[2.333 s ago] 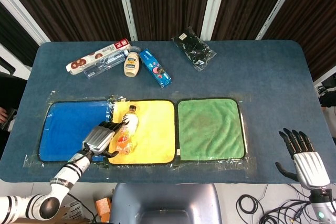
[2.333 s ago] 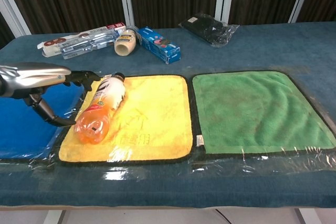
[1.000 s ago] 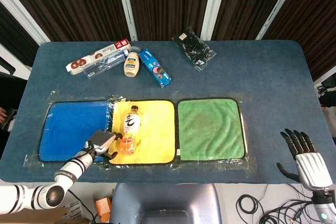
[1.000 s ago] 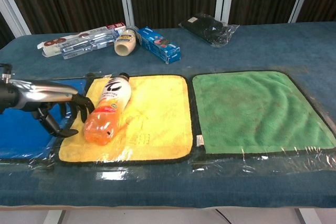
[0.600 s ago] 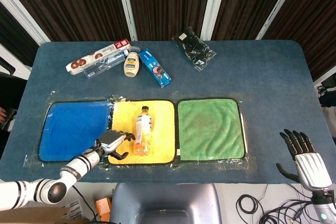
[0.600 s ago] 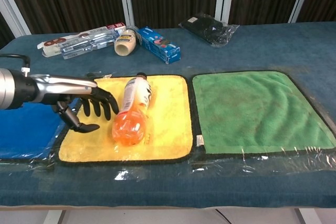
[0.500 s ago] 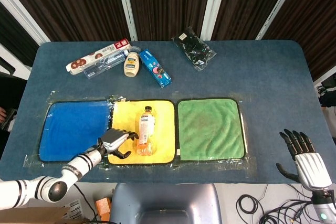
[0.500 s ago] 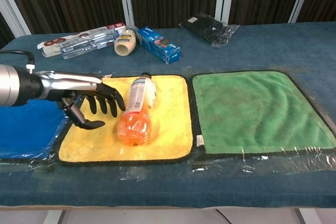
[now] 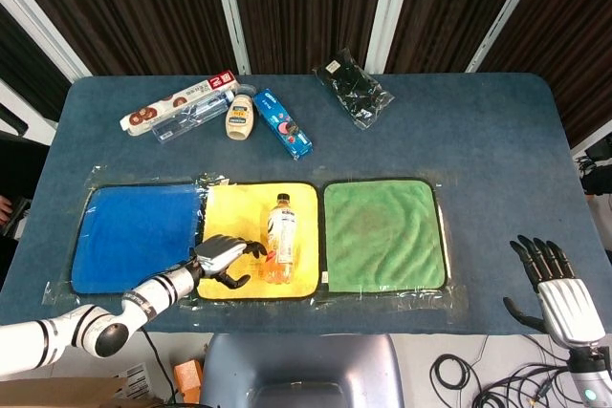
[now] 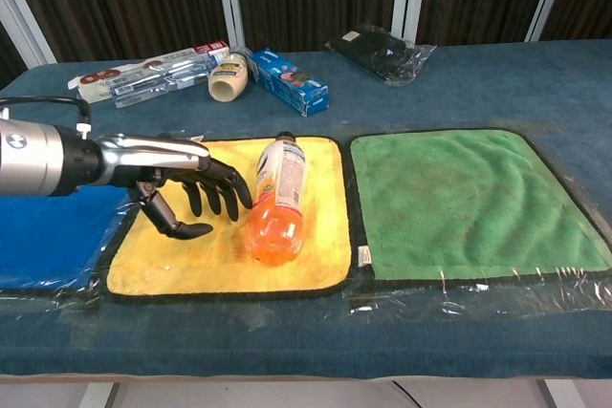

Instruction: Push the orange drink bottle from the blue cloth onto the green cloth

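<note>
The orange drink bottle (image 9: 281, 244) (image 10: 276, 201) lies on its side on the right half of the yellow cloth (image 9: 239, 212) (image 10: 215, 255), cap toward the far edge. My left hand (image 9: 226, 258) (image 10: 191, 185) is over the yellow cloth just left of the bottle, fingers spread and pointing at it, fingertips at or close to its side. The blue cloth (image 9: 134, 234) (image 10: 48, 236) is at the left and the green cloth (image 9: 383, 233) (image 10: 469, 200) at the right. My right hand (image 9: 555, 284) hangs open off the table's near right corner, holding nothing.
At the back of the table lie a long snack box (image 9: 178, 102), a mayonnaise bottle (image 9: 239, 117), a blue packet (image 9: 283, 124) and a black bag (image 9: 352, 89). The cloths are taped down along their edges with clear tape.
My left hand has swept right from the blue cloth's edge across the yellow cloth. The bottle has rolled right ahead of it, from the yellow cloth's left edge to its right half.
</note>
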{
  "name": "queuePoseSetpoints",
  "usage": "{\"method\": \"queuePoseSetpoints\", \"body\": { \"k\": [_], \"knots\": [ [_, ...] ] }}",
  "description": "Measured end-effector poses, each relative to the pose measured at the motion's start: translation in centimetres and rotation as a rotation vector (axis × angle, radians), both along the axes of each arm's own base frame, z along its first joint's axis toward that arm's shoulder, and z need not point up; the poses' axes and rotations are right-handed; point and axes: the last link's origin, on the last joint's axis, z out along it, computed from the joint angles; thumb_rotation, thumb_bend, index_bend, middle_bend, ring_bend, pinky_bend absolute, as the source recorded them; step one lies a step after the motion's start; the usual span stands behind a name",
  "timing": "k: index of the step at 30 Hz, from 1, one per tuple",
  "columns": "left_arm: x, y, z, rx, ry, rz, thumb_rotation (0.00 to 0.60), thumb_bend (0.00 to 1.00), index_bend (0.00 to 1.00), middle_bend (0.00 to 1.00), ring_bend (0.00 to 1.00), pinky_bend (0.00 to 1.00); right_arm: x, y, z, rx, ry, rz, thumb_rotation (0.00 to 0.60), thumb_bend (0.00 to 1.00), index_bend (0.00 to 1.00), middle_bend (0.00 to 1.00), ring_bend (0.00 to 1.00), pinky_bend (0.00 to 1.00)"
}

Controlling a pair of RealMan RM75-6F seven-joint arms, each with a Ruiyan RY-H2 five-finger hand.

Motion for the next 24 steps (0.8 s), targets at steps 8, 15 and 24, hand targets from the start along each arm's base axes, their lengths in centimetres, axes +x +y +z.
{"method": "queuePoseSetpoints", "body": {
  "k": [8, 15, 24],
  "knots": [
    [1.3, -0.4, -0.9, -0.05, -0.047, 0.01, 0.567, 0.44, 0.23, 0.29, 0.27, 0.32, 0.0, 0.1, 0.2, -0.004, -0.005, 0.001, 0.6, 0.21, 0.0, 0.05, 0.0, 0.07],
    [2.1, -0.1, -1.6, -0.063, -0.089, 0.016, 0.569, 0.46, 0.19, 0.29, 0.23, 0.3, 0.0, 0.1, 0.1, 0.0, -0.007, 0.003, 0.6, 0.21, 0.0, 0.05, 0.0, 0.07],
    [2.9, 0.4, -2.0, -0.092, -0.173, 0.07, 0.569, 0.45, 0.14, 0.21, 0.17, 0.26, -0.2, 0.0, 0.5, -0.011, -0.018, -0.005, 0.6, 0.21, 0.0, 0.05, 0.0, 0.07]
  ]
}}
